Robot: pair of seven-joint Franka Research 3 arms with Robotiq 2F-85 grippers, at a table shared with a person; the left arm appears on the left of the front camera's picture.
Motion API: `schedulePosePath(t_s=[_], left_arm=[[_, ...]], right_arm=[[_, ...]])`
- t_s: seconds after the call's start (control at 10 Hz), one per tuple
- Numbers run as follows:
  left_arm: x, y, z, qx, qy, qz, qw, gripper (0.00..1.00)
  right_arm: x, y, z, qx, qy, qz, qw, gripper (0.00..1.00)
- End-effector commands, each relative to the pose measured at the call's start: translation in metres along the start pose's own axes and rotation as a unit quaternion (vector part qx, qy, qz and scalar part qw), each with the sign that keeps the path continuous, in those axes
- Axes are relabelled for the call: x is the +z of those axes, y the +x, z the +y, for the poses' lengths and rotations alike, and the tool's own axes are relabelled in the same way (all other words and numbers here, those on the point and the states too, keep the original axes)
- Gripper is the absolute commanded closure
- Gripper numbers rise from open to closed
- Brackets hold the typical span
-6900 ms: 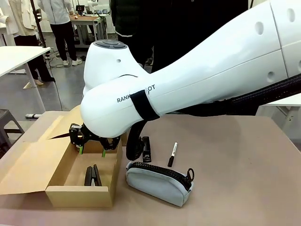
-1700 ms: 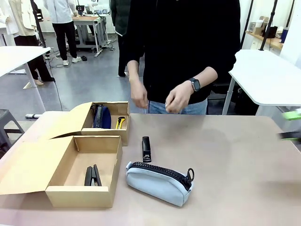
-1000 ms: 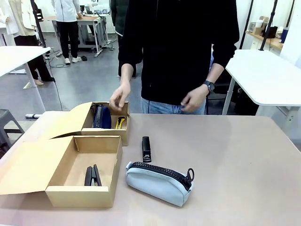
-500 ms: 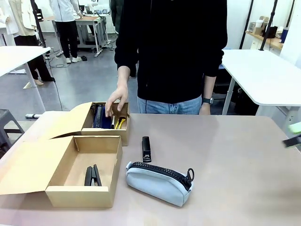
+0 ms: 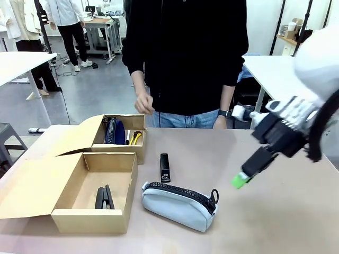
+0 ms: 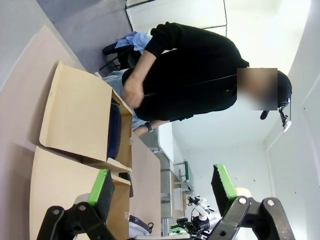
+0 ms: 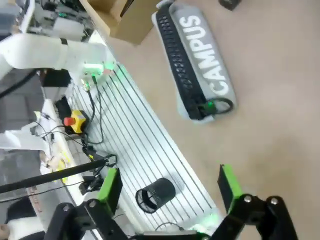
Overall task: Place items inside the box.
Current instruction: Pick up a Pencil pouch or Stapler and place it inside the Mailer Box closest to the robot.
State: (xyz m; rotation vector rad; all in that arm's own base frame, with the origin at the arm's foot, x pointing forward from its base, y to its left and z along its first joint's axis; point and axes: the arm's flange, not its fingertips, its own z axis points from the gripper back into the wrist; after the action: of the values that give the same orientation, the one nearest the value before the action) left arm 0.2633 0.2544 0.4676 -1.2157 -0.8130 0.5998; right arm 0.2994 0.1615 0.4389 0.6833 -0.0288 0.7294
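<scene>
On the counter (image 5: 275, 222), just beside the near box (image 5: 90, 222), lies the grey zipped pouch (image 5: 179, 203), a black stapler (image 5: 164, 167) just behind it. A second stapler (image 5: 104, 197) sits inside that box; the far box (image 5: 119, 153) holds the dark blue pouch (image 5: 114, 131) and the yellow-and-black tool (image 5: 135, 137). The right arm's fingers (image 7: 111, 184), over the counter right of the pouch, are spread and empty, as are the left arm's fingers (image 6: 100, 187).

Grey floor (image 5: 95, 90), white desk far left (image 5: 21, 61), another right (image 5: 270, 74), white wall (image 5: 262, 26) behind, tan tabletop (image 5: 296, 211) up front.
</scene>
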Motion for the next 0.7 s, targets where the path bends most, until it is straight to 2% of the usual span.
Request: schedulePosePath(t_s=[0.0, 0.1, 0.2, 0.3, 0.4, 0.6], left_arm=[[0.0, 0.0, 0.0, -0.009, -0.016, -0.007, 1.0, 0.0], [0.0, 0.0, 0.0, -0.009, -0.016, -0.007, 1.0, 0.0], [0.0, 0.0, 0.0, -0.009, -0.016, -0.007, 1.0, 0.0], [0.0, 0.0, 0.0, -0.009, -0.016, -0.007, 1.0, 0.0], [0.0, 0.0, 0.0, -0.009, -0.016, -0.007, 1.0, 0.0], [0.0, 0.0, 0.0, -0.009, -0.016, -0.007, 1.0, 0.0]], right_arm=[[0.041, -0.025, -0.029, -0.031, 0.041, -0.021, 0.998, 0.0], [0.0, 0.0, 0.0, 0.0, 0.0, 0.0, 1.0, 0.0], [-0.014, 0.017, 0.012, 0.074, -0.073, -0.015, 0.995, 0.0], [-0.029, 0.043, 0.019, 0.119, -0.113, -0.006, 0.986, 0.0], [-0.039, 0.063, 0.021, 0.136, -0.151, 0.007, 0.979, 0.0], [-0.068, 0.097, 0.029, 0.167, -0.172, 0.04, 0.97, 0.0]])
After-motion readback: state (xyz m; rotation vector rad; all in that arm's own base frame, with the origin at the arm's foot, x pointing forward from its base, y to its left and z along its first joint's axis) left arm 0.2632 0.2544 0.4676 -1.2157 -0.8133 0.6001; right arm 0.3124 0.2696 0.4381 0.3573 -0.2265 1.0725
